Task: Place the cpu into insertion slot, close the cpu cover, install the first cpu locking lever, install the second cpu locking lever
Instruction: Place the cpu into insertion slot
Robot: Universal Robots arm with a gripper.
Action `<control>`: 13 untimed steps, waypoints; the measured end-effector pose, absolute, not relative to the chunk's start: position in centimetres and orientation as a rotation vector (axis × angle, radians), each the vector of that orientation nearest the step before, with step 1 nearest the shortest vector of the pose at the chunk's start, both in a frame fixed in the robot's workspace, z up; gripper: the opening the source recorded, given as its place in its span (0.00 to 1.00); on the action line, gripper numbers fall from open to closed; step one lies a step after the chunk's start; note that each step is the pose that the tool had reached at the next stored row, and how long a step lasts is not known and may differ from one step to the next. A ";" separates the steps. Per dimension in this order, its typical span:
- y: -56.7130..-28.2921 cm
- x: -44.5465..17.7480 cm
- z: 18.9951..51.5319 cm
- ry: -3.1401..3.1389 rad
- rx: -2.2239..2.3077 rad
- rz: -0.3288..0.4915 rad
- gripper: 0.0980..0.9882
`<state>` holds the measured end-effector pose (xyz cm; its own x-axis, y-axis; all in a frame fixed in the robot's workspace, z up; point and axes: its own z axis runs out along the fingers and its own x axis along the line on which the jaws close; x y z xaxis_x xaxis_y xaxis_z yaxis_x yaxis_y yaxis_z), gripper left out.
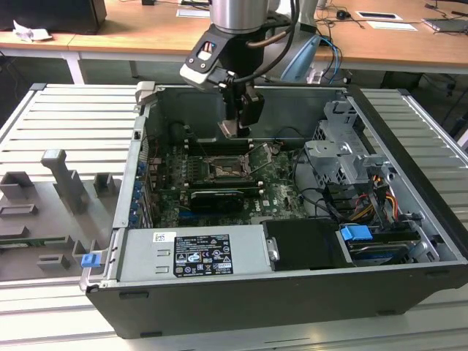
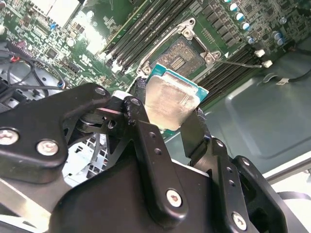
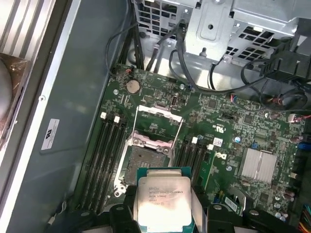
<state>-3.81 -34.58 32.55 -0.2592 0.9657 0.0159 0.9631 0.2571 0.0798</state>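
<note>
Second wrist view showed the gripper (image 2: 165, 119) clamped on the cpu (image 2: 171, 99), held above the empty insertion slot (image 2: 181, 53); the first wrist view added the cpu cover (image 3: 159, 112), raised open.

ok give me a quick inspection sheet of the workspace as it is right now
surface: grey ribbed metal table, open black computer case on it
job's things: silver-topped square cpu held over the green motherboard; square dark insertion slot empty; silver frame cpu cover raised open
clutter: grey fixture blocks at the exterior view's left
black end effector: shut on the cpu
cables: black cables by the grey metal drive cage
surroundings: wooden desks behind
</note>
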 end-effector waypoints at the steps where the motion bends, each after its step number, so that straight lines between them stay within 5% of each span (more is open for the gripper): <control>1: -34.6 -3.8 32.5 2.453 1.901 0.113 0.48; 13: -34.6 -3.8 31.5 2.443 1.913 0.113 0.48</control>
